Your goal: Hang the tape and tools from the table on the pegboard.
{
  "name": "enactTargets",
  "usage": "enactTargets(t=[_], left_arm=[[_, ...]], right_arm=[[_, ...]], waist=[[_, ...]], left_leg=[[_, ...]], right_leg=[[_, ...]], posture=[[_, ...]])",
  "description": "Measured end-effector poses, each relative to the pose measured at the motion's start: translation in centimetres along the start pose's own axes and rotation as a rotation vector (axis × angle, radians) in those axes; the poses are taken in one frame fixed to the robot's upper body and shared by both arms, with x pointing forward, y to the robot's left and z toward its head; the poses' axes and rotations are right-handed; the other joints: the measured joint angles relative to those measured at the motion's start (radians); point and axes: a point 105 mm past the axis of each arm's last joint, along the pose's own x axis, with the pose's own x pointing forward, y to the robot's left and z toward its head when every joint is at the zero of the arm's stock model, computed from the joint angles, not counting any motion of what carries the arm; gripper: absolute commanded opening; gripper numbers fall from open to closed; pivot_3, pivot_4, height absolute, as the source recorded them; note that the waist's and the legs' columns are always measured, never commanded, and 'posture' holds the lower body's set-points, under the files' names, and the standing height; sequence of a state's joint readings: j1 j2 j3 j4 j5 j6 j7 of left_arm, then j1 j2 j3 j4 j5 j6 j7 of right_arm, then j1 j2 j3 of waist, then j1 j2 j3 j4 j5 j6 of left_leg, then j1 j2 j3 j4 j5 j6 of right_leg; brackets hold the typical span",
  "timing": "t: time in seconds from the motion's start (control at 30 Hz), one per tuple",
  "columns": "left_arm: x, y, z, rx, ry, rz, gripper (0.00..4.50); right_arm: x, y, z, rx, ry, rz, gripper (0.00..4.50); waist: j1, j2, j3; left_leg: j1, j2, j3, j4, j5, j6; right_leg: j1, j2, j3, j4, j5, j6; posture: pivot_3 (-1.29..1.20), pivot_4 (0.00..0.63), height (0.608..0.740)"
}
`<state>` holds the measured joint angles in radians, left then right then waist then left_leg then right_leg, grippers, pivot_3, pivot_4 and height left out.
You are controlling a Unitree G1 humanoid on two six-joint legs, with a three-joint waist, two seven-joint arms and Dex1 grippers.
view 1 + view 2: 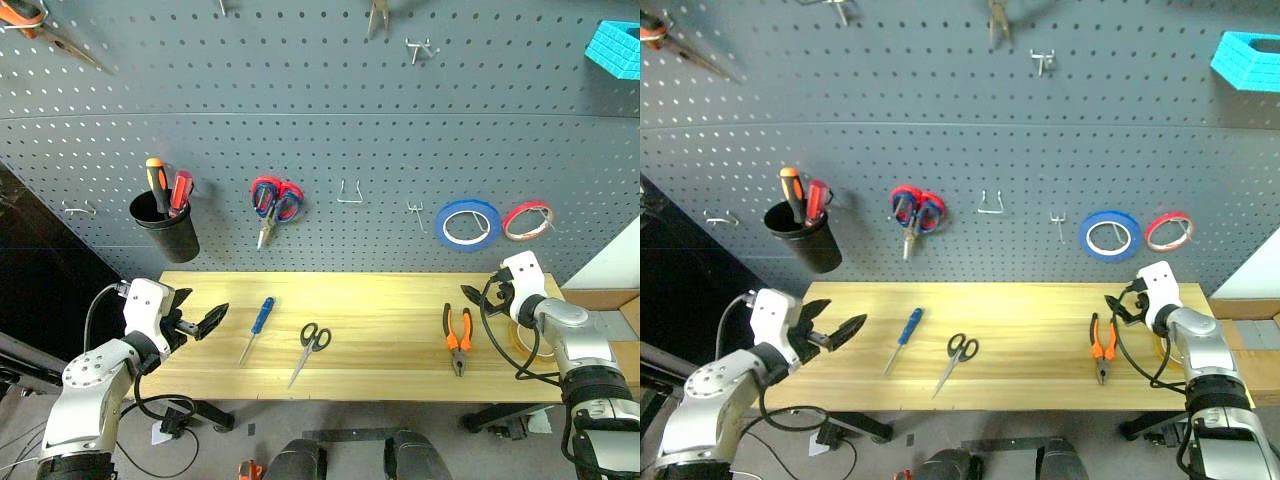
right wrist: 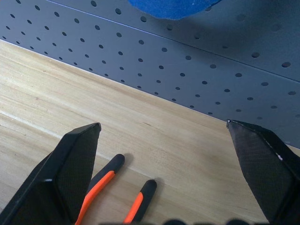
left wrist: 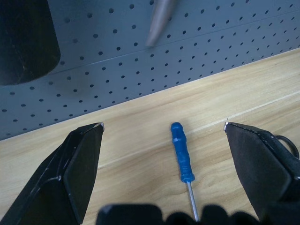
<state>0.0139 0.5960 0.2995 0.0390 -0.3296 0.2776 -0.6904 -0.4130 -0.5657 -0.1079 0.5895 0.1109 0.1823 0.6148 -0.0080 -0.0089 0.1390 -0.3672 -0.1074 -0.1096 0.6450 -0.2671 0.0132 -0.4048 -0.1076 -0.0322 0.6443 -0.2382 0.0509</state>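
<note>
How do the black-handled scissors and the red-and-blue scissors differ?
The black-handled scissors lie flat on the table, blades closed; the red-and-blue scissors hang on the pegboard, blades pointing down. The hanging pair's handles are bulkier. Neither is touched by a gripper.

On the table (image 1: 380,300), three tools lie: one screwdriver (image 1: 257,328) just ahead of the left gripper (image 1: 200,322), one pair of scissors (image 1: 310,350) beyond it, one pair of pliers (image 1: 457,338) beside the right gripper (image 1: 475,295). One yellow tape (image 1: 532,340) sits by the right arm. The pegboard (image 1: 320,110) carries two tape rings, blue (image 1: 467,224) and red (image 1: 527,219), one pair of red-and-blue scissors (image 1: 274,205), and one black cup (image 1: 165,225) holding two screwdrivers.
</note>
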Motion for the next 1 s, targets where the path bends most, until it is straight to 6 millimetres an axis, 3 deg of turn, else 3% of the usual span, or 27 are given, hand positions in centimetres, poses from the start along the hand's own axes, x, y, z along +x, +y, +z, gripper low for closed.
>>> enactTargets(t=[0.43, 0.57, 0.73, 0.87, 1.0], left_arm=[[0.2, -0.5, -0.6, -0.005, 0.053, -0.039, 4.43], [0.7, -2.0, -1.2, -0.003, 0.078, -0.116, 4.43], [2.5, -6.7, -1.7, 0.043, 0.103, -0.296, 4.43], [4.6, -10.8, 0.0, 0.04, 0.038, -0.421, 4.43], [5.8, -15.7, 0.5, 0.043, 0.027, -0.596, 4.43]], right_arm=[[-1.2, 0.1, -1.1, 0.015, 0.025, -0.001, 4.5], [-1.9, 0.1, -1.5, 0.047, 0.046, -0.012, 4.5], [-2.7, 0.1, -2.1, 0.054, 0.095, -0.018, 4.5], [-3.0, -0.8, -2.7, 0.071, 0.159, -0.069, 4.5], [-3.3, -2.4, -3.4, 0.139, 0.239, -0.145, 4.5]], waist=[[-0.002, -0.003, 0.018], [-0.008, -0.003, 0.034], [-0.011, -0.005, 0.051], [-0.021, -0.007, 0.08], [-0.036, -0.006, 0.097]], left_leg=[[0.0, 0.001, 0.0, 0.0, 0.0, 0.0], [-0.001, 0.001, 0.0, 0.0, 0.0, 0.0], [-0.002, 0.001, 0.0, 0.0, -0.001, 0.001], [-0.006, 0.002, 0.001, 0.002, 0.0, 0.001], [-0.008, 0.002, 0.003, 0.002, -0.001, 0.002]], right_leg=[[0.0, 0.0, 0.0, 0.0, 0.0, 0.0], [0.0, 0.0, 0.0, 0.0, 0.0, -0.001], [-0.001, -0.001, 0.0, -0.001, 0.0, -0.001], [-0.002, -0.002, -0.001, -0.001, 0.001, -0.002], [-0.005, -0.002, 0.0, -0.001, 0.001, -0.002]], posture=[[-0.08, 0.186, 0.74], [-0.1, 0.208, 0.74], [-0.14, 0.235, 0.74], [-0.19, 0.272, 0.74], [-0.19, 0.289, 0.74]])
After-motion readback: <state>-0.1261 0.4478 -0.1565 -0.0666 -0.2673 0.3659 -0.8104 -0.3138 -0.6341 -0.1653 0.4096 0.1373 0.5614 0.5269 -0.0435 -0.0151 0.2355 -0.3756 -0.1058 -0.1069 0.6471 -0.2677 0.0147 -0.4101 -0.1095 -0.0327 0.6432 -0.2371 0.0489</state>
